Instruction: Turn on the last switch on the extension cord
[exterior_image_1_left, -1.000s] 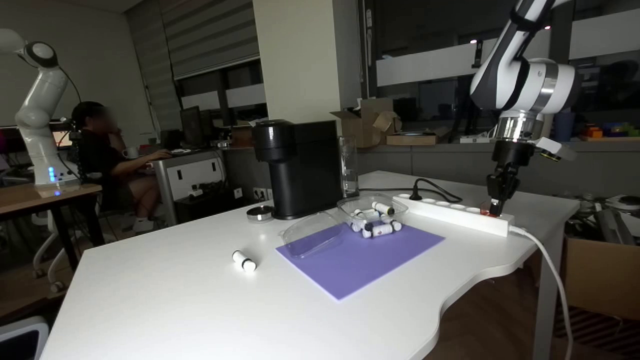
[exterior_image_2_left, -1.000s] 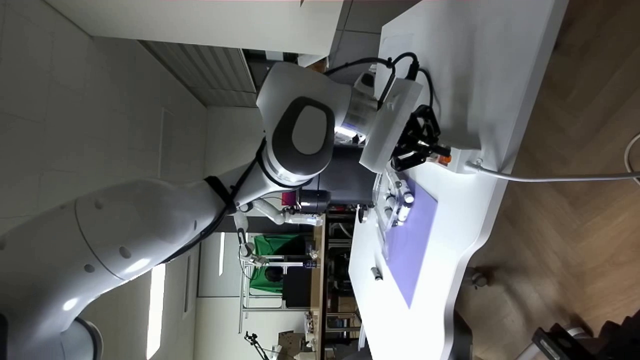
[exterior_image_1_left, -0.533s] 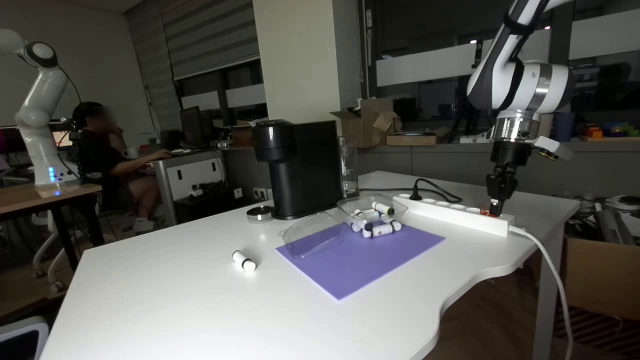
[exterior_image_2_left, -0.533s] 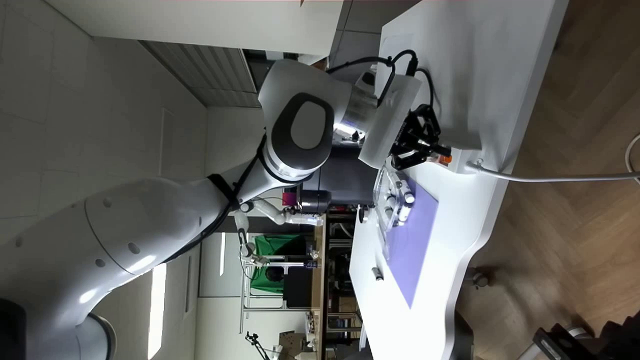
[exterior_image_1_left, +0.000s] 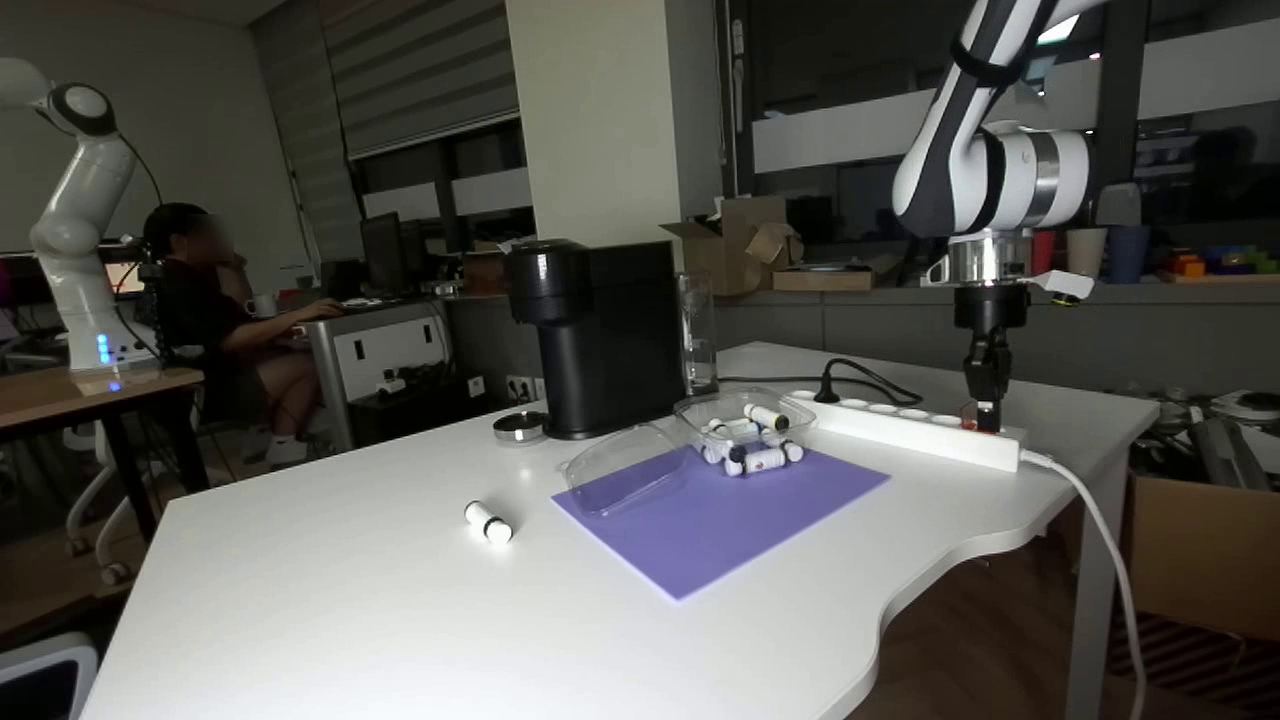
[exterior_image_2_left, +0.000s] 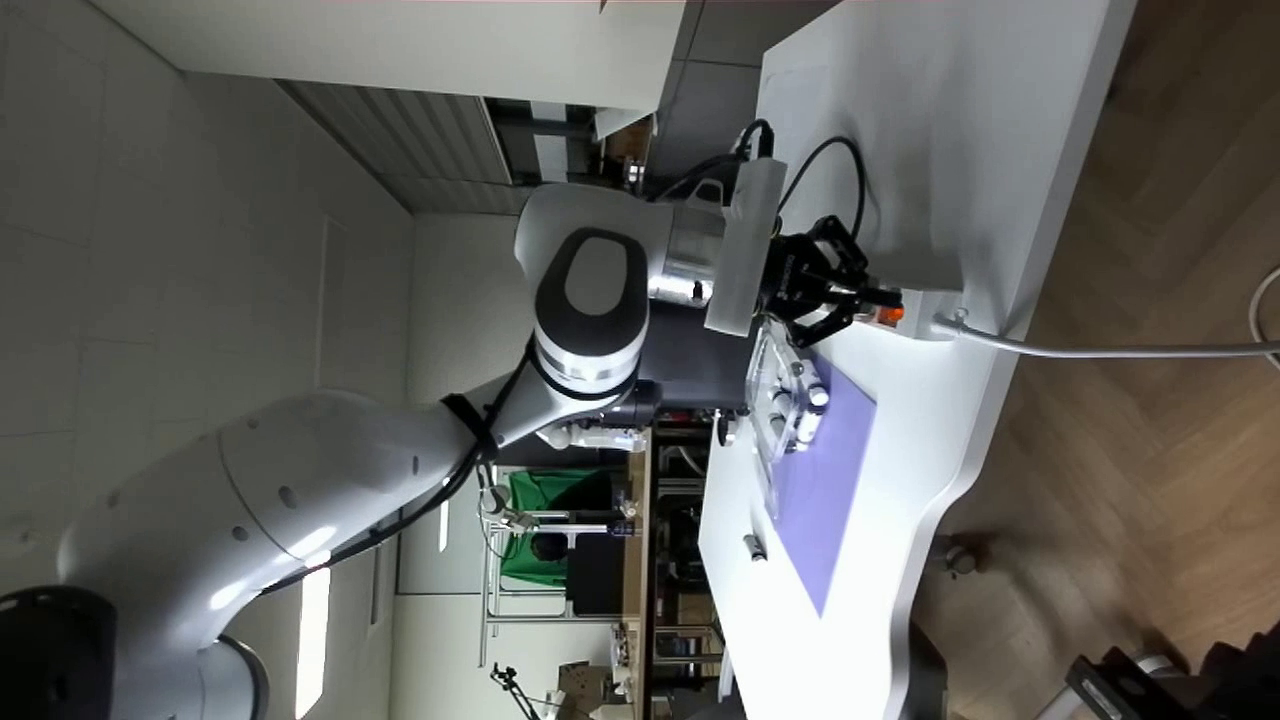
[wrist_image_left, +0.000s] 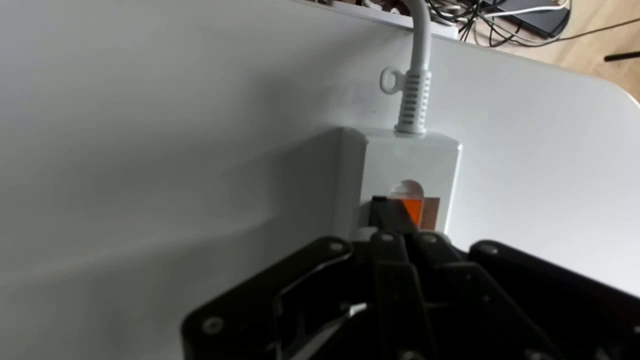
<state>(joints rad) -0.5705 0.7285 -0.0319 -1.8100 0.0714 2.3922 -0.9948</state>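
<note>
The extension cord is a long white power strip (exterior_image_1_left: 905, 437) along the table's far right side, its white cable leaving the near end. It also shows in another exterior view (exterior_image_2_left: 930, 308) and in the wrist view (wrist_image_left: 400, 157). An orange switch (wrist_image_left: 413, 208) sits near the cable end, partly covered by my fingertips. Orange also shows beside the fingertips in an exterior view (exterior_image_2_left: 890, 316). My gripper (wrist_image_left: 392, 215) points down with its fingers together and nothing visible between them. Its tips are at the switch, apparently touching it. Whether the switch is lit or pressed down I cannot tell.
A black plug (exterior_image_1_left: 826, 388) sits in the strip's far end. A clear container with small white bottles (exterior_image_1_left: 765, 416) stands beside the strip, partly over a purple mat (exterior_image_1_left: 720, 520). A black coffee machine (exterior_image_1_left: 610, 330) is farther back. The table edge (exterior_image_1_left: 960, 552) curves nearby.
The arm and wrist have swung left in an exterior view, leaving the gripper more upright. The fingertips stay at the switch. The power strip has shifted very slightly.
</note>
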